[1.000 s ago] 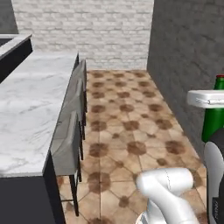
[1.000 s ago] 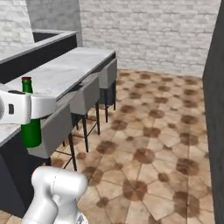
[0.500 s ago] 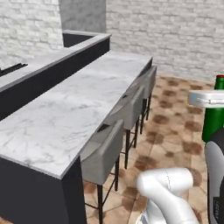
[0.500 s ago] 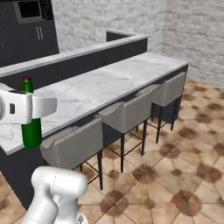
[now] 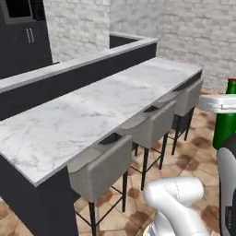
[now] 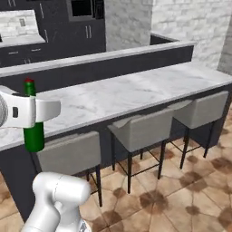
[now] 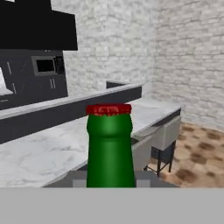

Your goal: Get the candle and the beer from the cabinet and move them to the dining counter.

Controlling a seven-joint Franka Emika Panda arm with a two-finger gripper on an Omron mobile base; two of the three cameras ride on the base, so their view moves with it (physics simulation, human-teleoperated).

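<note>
**Beer at the bar, set-down to come**

Biggest thing first: the long white marble-topped dining counter with grey veins (image 5: pixel 92 115) lies ahead of the pincer and below it, with a dark raised back ledge (image 5: pixel 78 76) on the far side of the top. The stretch of marble in shot carries nothing, no bottle and no candle.

Between the pincer and that counter, tucked under its near edge, stands a row of beige upholstered stools on thin dark legs (image 6: pixel 136 131). Beyond the ledge, well off from the pincer, are black kitchen units with a dark wall oven (image 7: pixel 46 65).

Now the robot's two-finger pincer (image 6: pixel 34 111): its white body sits across the small dark-green glass beer bottle with a narrow neck and red cap (image 6: pixel 32 122), and the bottle hangs upright off the floor with nothing beneath it, so I read the fingers as clamped on it. From the hand camera the green neck and red cap rise dead centre, the marble behind them.

Where does that leave the job? By my judgement roughly midway on the first item: beer out of the cabinet and brought to the bar, but short of the marble. It wants a reach over the stools and a set-down. The candle looks undelivered.
</note>
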